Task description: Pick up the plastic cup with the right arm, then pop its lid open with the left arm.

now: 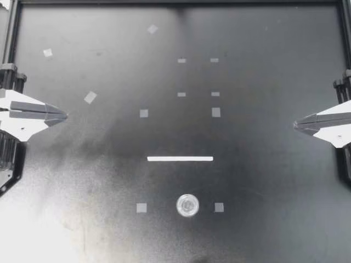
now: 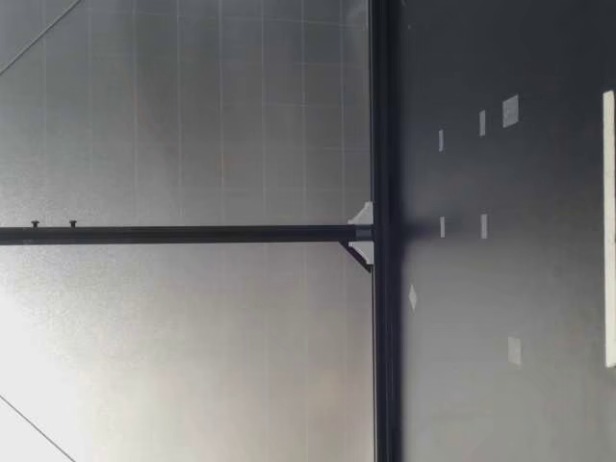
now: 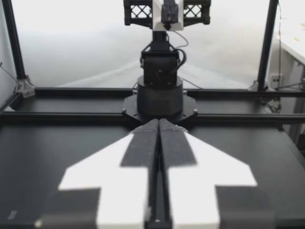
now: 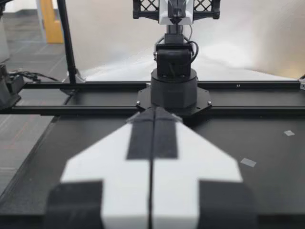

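My left gripper (image 1: 63, 115) hovers over the table's left edge, shut and holding nothing, its tips pointing toward the middle. Opposite it, my right gripper (image 1: 296, 125) hovers over the right edge, also shut and empty. In the left wrist view the fingers (image 3: 143, 143) press together, facing the other arm's base (image 3: 159, 93). The right wrist view shows its fingers (image 4: 164, 136) closed the same way. A small clear round cup or lid (image 1: 187, 205) stands near the front middle of the black table (image 1: 274, 181), far from both grippers. No gripper shows in the low view.
A white strip (image 1: 180, 159) lies across the middle, just behind the clear round thing. Several small grey tape squares (image 1: 143, 113) dot the table. A black frame rail (image 1: 175, 3) borders the far edge; the strip (image 2: 608, 226) also shows in the low view.
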You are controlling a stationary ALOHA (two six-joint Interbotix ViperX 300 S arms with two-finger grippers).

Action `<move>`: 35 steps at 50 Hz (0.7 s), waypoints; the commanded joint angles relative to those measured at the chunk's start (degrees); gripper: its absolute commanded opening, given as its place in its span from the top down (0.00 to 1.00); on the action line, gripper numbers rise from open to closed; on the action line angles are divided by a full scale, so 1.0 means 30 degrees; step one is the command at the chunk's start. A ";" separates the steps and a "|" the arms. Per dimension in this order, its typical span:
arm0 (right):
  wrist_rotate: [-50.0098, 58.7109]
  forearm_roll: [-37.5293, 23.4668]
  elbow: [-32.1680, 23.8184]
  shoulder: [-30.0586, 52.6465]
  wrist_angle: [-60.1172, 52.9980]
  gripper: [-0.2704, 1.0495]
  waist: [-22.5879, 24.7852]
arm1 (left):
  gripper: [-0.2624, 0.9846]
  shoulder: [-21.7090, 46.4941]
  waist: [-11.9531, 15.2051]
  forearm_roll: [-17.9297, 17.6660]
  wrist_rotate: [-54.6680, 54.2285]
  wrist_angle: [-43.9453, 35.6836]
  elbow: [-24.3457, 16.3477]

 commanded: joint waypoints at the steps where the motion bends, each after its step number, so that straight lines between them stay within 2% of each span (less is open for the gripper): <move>1: -0.0029 -0.0029 0.0059 -0.0088 -0.0029 0.74 0.0059 | 0.71 -0.0059 -0.0293 0.0000 -0.0029 -0.0234 0.0615; 6: -0.0059 -0.0029 0.0791 -0.0264 -0.0205 0.83 0.0059 | 0.81 -0.0293 -0.0293 -0.0029 -0.0234 -0.0645 0.1025; 12: 0.0029 -0.0029 0.1143 -0.0205 -0.0469 0.84 0.0088 | 0.83 0.0146 -0.0293 -0.0059 -0.0498 -0.0498 0.0762; 21: 0.0850 -0.0029 0.1289 0.1934 -0.0674 0.82 0.0264 | 0.83 0.3457 -0.0469 -0.0264 -0.1582 0.2080 -0.1406; 28: 0.2080 -0.0029 0.1318 0.4688 -0.1465 0.72 0.1260 | 0.83 0.6621 -0.1201 -0.0234 -0.2666 0.2344 -0.2725; 35: 0.3252 0.0000 0.1406 0.7881 -0.3340 0.49 0.2461 | 0.83 1.0049 -0.2080 -0.0264 -0.3340 0.1230 -0.3398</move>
